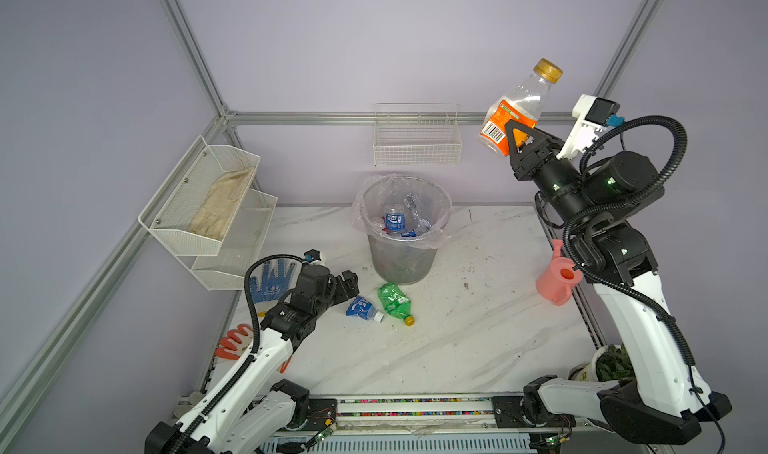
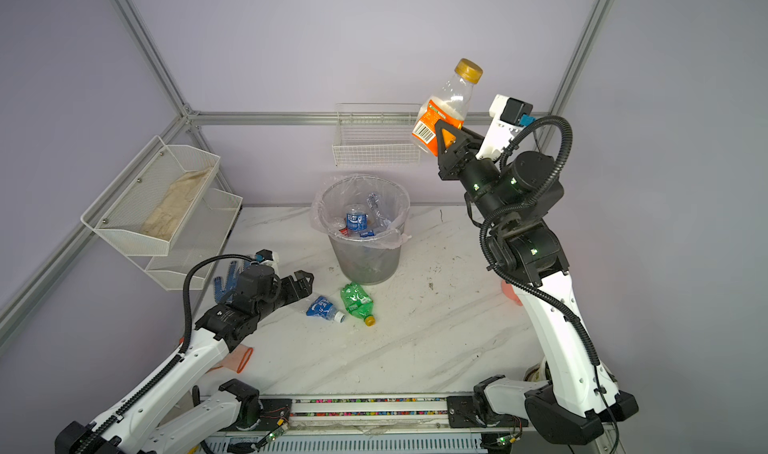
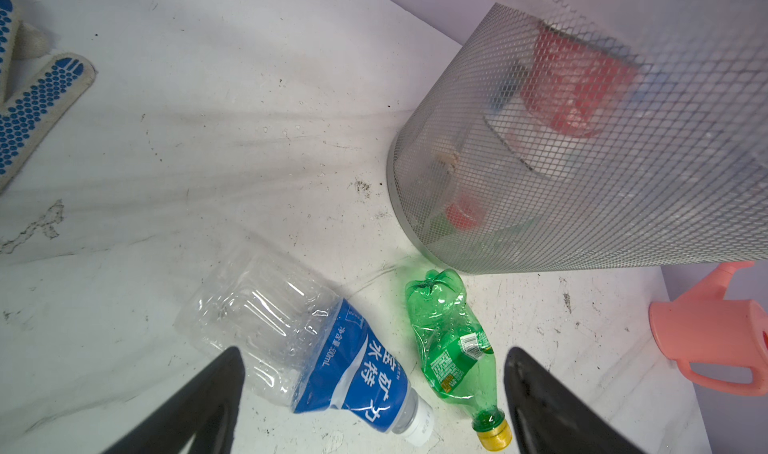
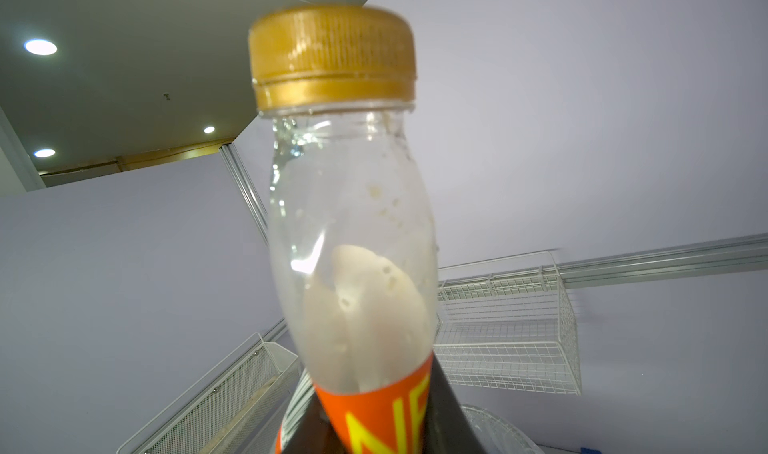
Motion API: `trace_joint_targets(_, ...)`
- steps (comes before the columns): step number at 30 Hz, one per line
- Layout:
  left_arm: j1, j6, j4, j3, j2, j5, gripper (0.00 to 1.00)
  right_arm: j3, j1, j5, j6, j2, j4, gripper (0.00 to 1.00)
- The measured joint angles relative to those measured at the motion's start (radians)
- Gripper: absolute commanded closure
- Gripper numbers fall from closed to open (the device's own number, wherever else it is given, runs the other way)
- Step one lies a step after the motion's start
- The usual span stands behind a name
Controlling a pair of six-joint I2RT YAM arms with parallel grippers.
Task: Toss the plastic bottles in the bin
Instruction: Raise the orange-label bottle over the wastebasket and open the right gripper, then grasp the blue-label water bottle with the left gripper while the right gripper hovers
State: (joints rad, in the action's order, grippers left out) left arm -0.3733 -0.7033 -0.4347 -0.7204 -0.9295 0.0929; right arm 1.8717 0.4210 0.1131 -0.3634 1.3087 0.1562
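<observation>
A grey mesh bin (image 1: pixel 402 260) lined with a clear bag (image 1: pixel 358 220) stands on the marble table (image 1: pixel 457 348), with several bottles (image 1: pixel 394 219) inside. At two o'clock from the bin, the raised right gripper (image 1: pixel 515 135) is clamped on an orange-labelled bottle (image 1: pixel 519 106), gold cap (image 1: pixel 548 70) uppermost. At seven o'clock, the low left gripper (image 1: pixel 347 285) has its jaws spread wide and empty, just beside a blue-labelled bottle (image 1: pixel 360 308) and a crushed green bottle (image 1: pixel 395 302) lying at six o'clock.

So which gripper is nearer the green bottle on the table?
Left. The left gripper hangs open, low near the green bottle; the right gripper is raised high, shut on the orange-label bottle.
</observation>
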Motion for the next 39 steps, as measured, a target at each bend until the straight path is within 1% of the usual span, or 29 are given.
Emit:
trace_joint_targets(5, 0.0, 0.0, 0.0, 0.0, 0.0, -0.008, 0.05, 0.09, 0.016, 0.009, 0.013, 0.095, 0.038, 1.0)
trace_joint_targets(9, 0.0, 0.0, 0.0, 0.0, 0.0, -0.012, 0.05, 0.219, 0.078, -0.005, 0.04, 0.237, 0.123, 1.0)
trace_joint_targets(11, 0.0, 0.0, 0.0, 0.0, 0.0, -0.012, 0.05, 0.312, 0.117, -0.019, 0.061, 0.336, 0.19, 0.94)
trace_joint_targets(12, 0.0, 0.0, 0.0, 0.0, 0.0, -0.012, 0.05, 0.354, 0.131, -0.024, 0.069, 0.387, 0.225, 0.86)
trace_joint_targets(14, 0.0, 0.0, -0.002, 0.0, 0.001, -0.012, 0.05, 0.4, 0.152, -0.025, 0.085, 0.472, 0.292, 0.56)
trace_joint_targets(16, 0.0, 0.005, -0.009, 0.0, 0.009, -0.011, 0.05, 0.407, 0.164, -0.04, 0.091, 0.539, 0.365, 0.16)
trace_joint_targets(17, 0.0, 0.007, -0.012, 0.0, 0.015, -0.011, 0.05, 0.398, 0.164, -0.053, 0.096, 0.558, 0.39, 0.03)
trace_joint_targets(19, 0.0, 0.008, -0.021, 0.0, 0.033, -0.009, 0.05, 0.341, 0.163, -0.086, 0.101, 0.565, 0.423, 0.02)
trace_joint_targets(22, 0.0, 0.009, -0.034, 0.0, 0.057, -0.003, 0.05, 0.247, 0.163, -0.136, 0.107, 0.502, 0.427, 0.02)
trace_joint_targets(26, 0.0, 0.009, -0.045, 0.0, 0.063, 0.0, 0.04, 0.244, 0.162, -0.174, 0.108, 0.395, 0.416, 0.02)
trace_joint_targets(28, 0.0, 0.007, -0.053, 0.0, 0.06, 0.0, 0.0, 0.245, 0.162, -0.181, 0.107, 0.334, 0.394, 0.03)
trace_joint_targets(30, 0.0, 0.004, -0.061, 0.0, 0.053, 0.0, 0.0, 0.237, 0.162, -0.186, 0.106, 0.286, 0.372, 0.02)
trace_joint_targets(34, 0.0, -0.011, -0.078, 0.0, 0.015, -0.011, 0.0, 0.177, 0.162, -0.188, 0.099, 0.213, 0.332, 0.02)
trace_joint_targets(39, 0.0, -0.039, -0.093, 0.0, -0.085, -0.045, 0.0, 0.1, 0.162, -0.198, 0.092, 0.195, 0.326, 0.03)
